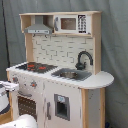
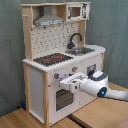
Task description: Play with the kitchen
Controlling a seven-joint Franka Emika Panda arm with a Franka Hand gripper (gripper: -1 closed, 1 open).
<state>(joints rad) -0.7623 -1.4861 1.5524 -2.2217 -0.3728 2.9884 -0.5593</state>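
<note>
In the second exterior view, the large white and pale-wood toy kitchen stands on a wooden surface. Just above its oven door, the white arm's pincer reaches the knob panel; whether its fingers are apart cannot be told.

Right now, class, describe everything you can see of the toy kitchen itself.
The kitchen is white with pale-wood trim, standing upright on a wooden surface. On top: a black-red hob, silver sink, black faucet. Above: a grey hood and small microwave. The front carries knobs and an oven door, where the gripper reaches.
</note>
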